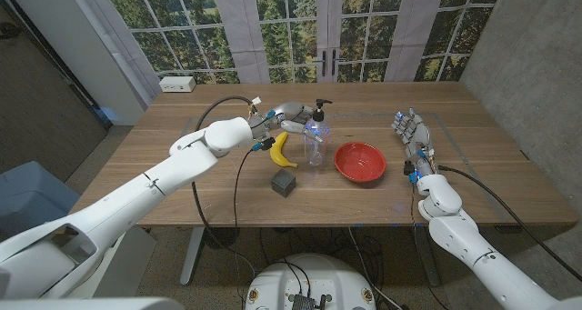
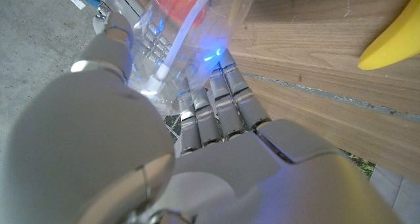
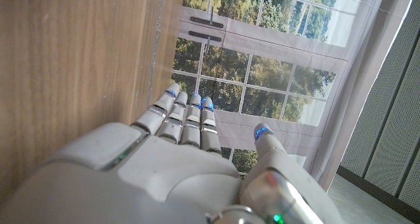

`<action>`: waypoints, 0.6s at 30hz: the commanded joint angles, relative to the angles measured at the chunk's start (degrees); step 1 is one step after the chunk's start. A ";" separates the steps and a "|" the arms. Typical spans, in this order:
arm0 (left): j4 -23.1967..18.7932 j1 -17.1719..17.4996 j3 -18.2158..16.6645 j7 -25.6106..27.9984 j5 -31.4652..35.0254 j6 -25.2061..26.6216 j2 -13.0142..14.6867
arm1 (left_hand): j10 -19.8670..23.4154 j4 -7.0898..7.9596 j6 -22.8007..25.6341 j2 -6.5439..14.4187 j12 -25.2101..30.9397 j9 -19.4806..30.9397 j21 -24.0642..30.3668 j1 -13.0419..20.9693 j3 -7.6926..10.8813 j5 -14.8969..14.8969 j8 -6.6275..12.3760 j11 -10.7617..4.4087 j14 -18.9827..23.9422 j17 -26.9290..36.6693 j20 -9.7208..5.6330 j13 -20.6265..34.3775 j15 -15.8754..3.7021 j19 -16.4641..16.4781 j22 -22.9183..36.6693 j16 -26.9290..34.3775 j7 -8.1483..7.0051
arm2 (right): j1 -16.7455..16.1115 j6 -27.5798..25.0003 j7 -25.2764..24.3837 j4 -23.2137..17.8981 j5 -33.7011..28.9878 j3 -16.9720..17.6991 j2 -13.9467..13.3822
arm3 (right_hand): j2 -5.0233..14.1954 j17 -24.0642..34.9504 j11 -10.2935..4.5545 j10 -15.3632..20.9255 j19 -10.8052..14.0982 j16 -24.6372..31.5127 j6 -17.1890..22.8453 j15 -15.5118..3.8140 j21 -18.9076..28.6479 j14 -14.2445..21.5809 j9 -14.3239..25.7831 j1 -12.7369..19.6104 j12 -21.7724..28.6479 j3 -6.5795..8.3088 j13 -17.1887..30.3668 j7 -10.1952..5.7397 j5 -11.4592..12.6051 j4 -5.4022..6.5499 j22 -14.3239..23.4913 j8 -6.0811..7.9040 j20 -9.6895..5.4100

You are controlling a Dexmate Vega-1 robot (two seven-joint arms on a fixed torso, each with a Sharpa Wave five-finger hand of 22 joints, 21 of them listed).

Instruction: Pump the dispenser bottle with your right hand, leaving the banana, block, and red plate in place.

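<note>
Block (image 1: 284,182) sits nearest, just ahead of the left forearm and well off to the left of the right robot hand (image 1: 414,136), which waits over the right part of the table (image 1: 482,178) with fingers apart and nothing in them. The left robot hand (image 1: 289,121) is wrapped round the clear dispenser bottle (image 1: 315,145) (the left wrist view shows its fingers (image 2: 216,109) against the plastic), with the banana (image 1: 281,152) just beside it. The red plate (image 1: 360,161) lies between the bottle and the right robot hand. To pump well, the right robot hand should probably travel above the red plate rather than across it, come down over the black pump head (image 1: 320,108), and press straight down while the left grip steadies the body. A slanted push could tip the bottle toward the banana.
</note>
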 commanded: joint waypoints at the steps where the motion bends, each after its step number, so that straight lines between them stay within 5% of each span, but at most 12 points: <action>1: 2.27 -2.24 1.48 -1.10 1.34 -1.02 -1.86 | 13.32 2.00 10.04 14.97 0.38 0.09 0.28 14.45 1.83 0.28 0.42 -9.73 15.36 3.17 -3.40 7.63 -16.35 0.08 0.07 0.05 -4.67 | -0.50 0.41 0.33 -0.01 0.49 0.43 -0.04 | 1.52 -0.08 0.07 0.15 0.67 -0.17 0.52 -0.07 -0.02 0.38 0.30 -0.08 0.03 0.13 0.09 -0.06 0.37 -0.35 0.16 0.07 -0.13; 18: 5.11 -6.67 4.72 -4.17 3.54 -0.82 -5.17 | 13.46 2.02 9.95 14.99 0.09 0.12 0.69 14.53 1.68 0.31 0.31 -9.72 15.51 3.25 -3.46 7.97 -16.35 0.00 0.04 -0.08 -4.68 | -0.96 2.19 1.45 1.22 1.24 1.11 0.17 | 1.51 -0.09 0.08 0.14 0.69 -0.23 0.53 -0.05 -0.15 0.38 0.30 -0.04 0.01 0.15 0.09 -0.18 0.38 -0.44 0.16 0.07 -0.10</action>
